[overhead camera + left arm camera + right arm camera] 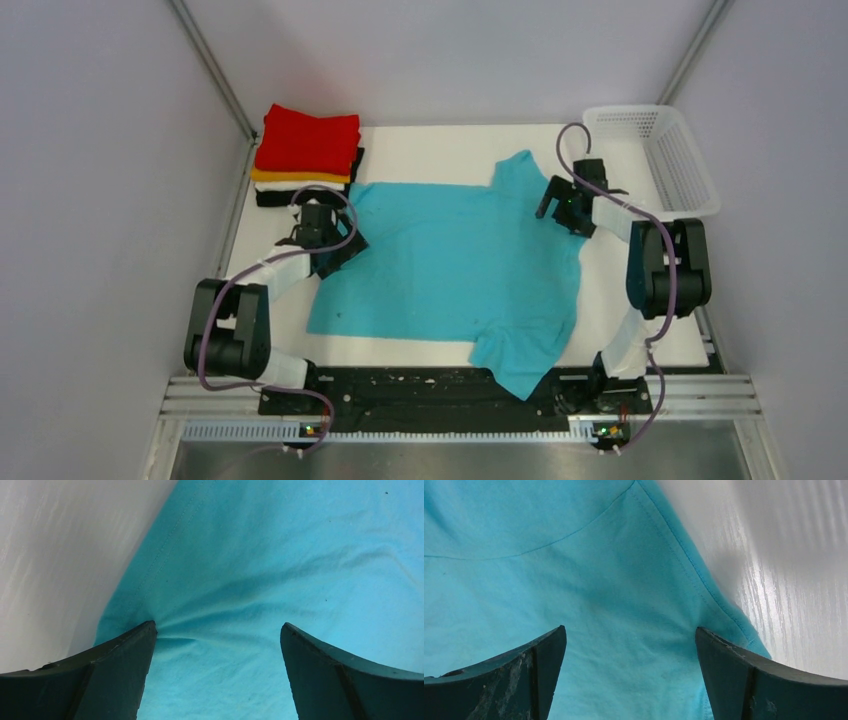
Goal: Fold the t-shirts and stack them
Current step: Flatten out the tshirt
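You have a plain turquoise shirt (450, 260), its stitching the same turquoise, on a white tabletop (430, 150). You also see a red shirt (308, 143), an orange shirt (292, 176), a white shirt (292, 187) and a black shirt (280, 198), all plain. The basket (685, 170) is white mesh. Left gripper (217, 627) and right gripper (630, 630) are black.

Bright even overhead light, soft faint shadows, streaky glare on white table (794, 595) in right wrist view, focus sharp throughout
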`<action>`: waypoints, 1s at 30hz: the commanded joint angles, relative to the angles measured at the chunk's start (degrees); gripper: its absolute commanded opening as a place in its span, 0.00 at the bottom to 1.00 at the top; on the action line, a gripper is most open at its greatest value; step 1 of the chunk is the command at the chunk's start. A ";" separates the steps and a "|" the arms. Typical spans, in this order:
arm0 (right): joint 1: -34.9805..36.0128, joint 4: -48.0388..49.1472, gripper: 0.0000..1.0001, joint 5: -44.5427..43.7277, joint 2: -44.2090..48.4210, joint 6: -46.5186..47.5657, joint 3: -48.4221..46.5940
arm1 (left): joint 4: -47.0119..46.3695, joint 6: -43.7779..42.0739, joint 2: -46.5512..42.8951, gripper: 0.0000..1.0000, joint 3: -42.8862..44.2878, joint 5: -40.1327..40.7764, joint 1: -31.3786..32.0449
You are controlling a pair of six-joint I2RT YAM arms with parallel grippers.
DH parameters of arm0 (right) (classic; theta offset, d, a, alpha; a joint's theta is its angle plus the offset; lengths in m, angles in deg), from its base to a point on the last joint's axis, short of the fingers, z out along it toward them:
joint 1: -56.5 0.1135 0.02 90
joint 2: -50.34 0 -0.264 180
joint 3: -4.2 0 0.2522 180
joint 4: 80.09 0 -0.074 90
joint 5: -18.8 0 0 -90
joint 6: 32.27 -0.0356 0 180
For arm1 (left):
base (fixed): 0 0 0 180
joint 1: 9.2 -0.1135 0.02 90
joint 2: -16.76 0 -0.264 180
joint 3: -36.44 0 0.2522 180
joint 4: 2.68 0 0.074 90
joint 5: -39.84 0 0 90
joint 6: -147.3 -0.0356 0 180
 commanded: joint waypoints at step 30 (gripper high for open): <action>10.40 -2.69 0.99 -12.55 -2.67 0.21 -0.96 | 12.92 -6.83 33.03 0.99 40.57 -4.04 7.95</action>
